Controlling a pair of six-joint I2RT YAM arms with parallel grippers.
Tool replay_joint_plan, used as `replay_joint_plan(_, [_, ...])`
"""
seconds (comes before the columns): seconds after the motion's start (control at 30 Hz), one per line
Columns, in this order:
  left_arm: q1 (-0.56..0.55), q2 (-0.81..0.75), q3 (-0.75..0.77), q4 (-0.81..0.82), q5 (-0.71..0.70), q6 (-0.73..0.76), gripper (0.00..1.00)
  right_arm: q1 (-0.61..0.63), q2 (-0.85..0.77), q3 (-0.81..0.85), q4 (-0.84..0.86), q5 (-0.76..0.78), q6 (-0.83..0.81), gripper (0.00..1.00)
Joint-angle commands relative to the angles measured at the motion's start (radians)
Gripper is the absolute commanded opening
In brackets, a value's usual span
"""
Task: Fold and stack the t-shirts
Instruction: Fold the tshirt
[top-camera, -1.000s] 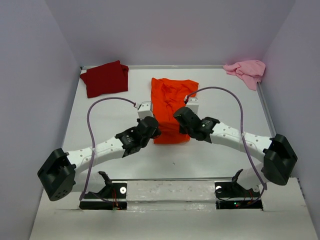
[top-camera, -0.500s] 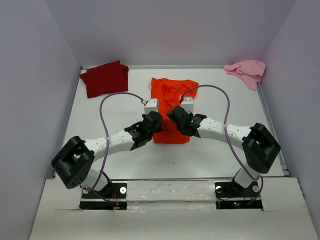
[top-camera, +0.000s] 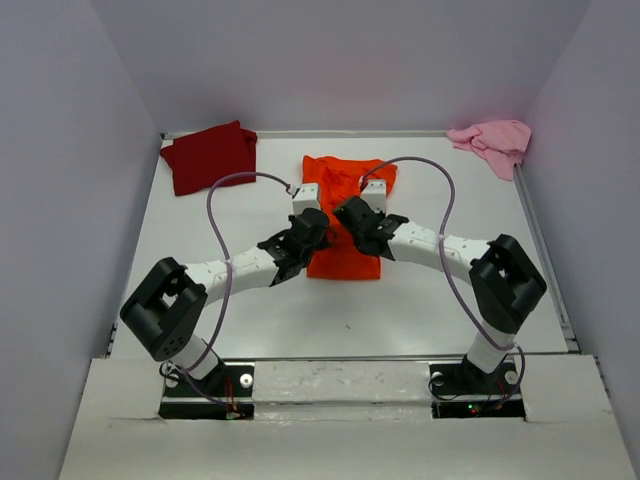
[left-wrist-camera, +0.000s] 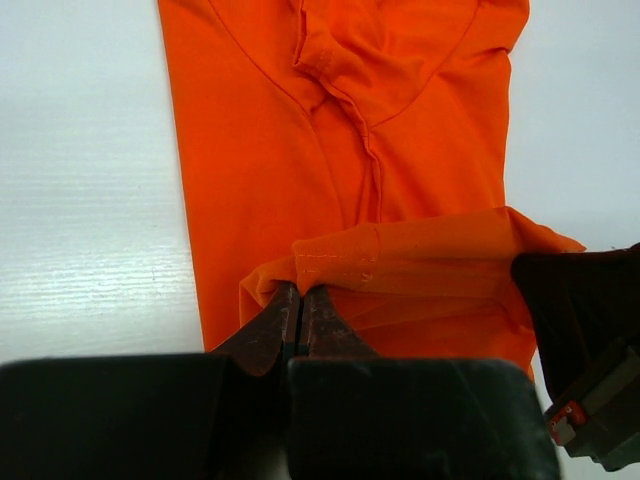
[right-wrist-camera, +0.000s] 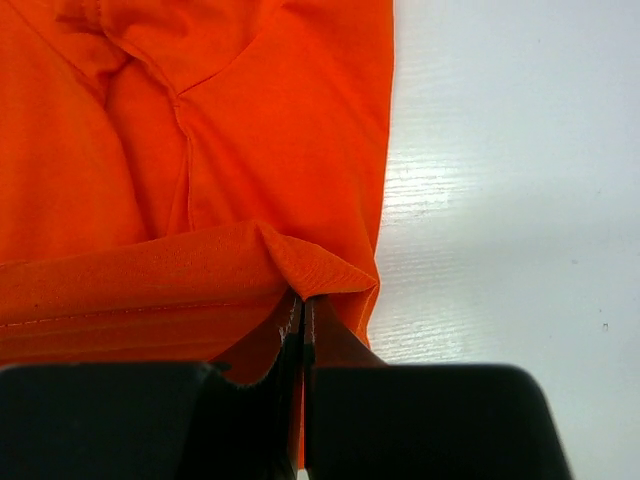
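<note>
– Orange t-shirt (top-camera: 340, 185): location?
– Centre of white table (top-camera: 430, 300), near hem raised over the body. Left gripper (left-wrist-camera: 300, 300) pinched tight on the left hem corner, right gripper (right-wrist-camera: 302, 305) on the right.
– Others?
– Dark red t-shirt (top-camera: 210, 157), far-left corner; pale pink t-shirt (top-camera: 493, 142), far-right corner.

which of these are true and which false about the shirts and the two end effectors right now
1. The left end effector is shut on the orange t-shirt. True.
2. The right end effector hangs open over bare table. False: the right end effector is shut on the orange t-shirt's edge.
3. The dark red t-shirt lies at the far left corner. True.
4. The pale pink t-shirt is stacked on the orange one. False: the pale pink t-shirt lies apart, at the far right corner.
</note>
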Motion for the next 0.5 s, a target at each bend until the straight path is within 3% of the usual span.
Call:
replay_joint_plan(0.0, [0.033,0.026,0.056,0.002,-0.078,0.037,0.00,-0.030,0.048,0.038,-0.011,0.090,-0.029,0.00])
replay_joint_plan(0.03, [0.035,0.032,0.062,-0.005,-0.082,0.034,0.01,-0.030,0.062,0.043,-0.011,0.085,-0.029,0.00])
replay_joint_plan(0.07, [0.035,0.038,0.067,-0.008,-0.084,0.032,0.09,-0.042,0.076,0.047,-0.011,0.079,-0.029,0.00])
replay_joint_plan(0.1, [0.035,0.043,0.068,-0.014,-0.085,0.032,0.33,-0.042,0.105,0.056,-0.005,0.050,-0.043,0.11])
replay_joint_plan(0.13, [0.035,0.038,0.068,-0.020,-0.085,0.032,0.34,-0.052,0.119,0.061,-0.002,0.030,-0.052,0.20])
replay_joint_plan(0.17, [0.035,0.034,0.070,-0.021,-0.088,0.031,0.50,-0.052,0.137,0.064,0.006,0.024,-0.060,0.32])
replay_joint_plan(0.23, [0.035,0.005,0.074,-0.034,-0.099,0.028,0.65,-0.052,0.142,0.058,0.022,0.022,-0.074,0.40])
replay_joint_plan(0.27, [0.035,-0.021,0.081,-0.038,-0.105,0.031,0.67,-0.052,0.138,0.055,0.038,0.022,-0.090,0.46])
replay_joint_plan(0.37, [0.035,-0.061,0.130,-0.092,-0.113,0.042,0.72,-0.052,0.108,0.062,0.046,0.024,-0.121,0.53])
replay_joint_plan(0.47, [0.035,-0.126,0.214,-0.184,-0.110,0.063,0.72,-0.052,0.061,0.079,0.046,0.030,-0.178,0.55])
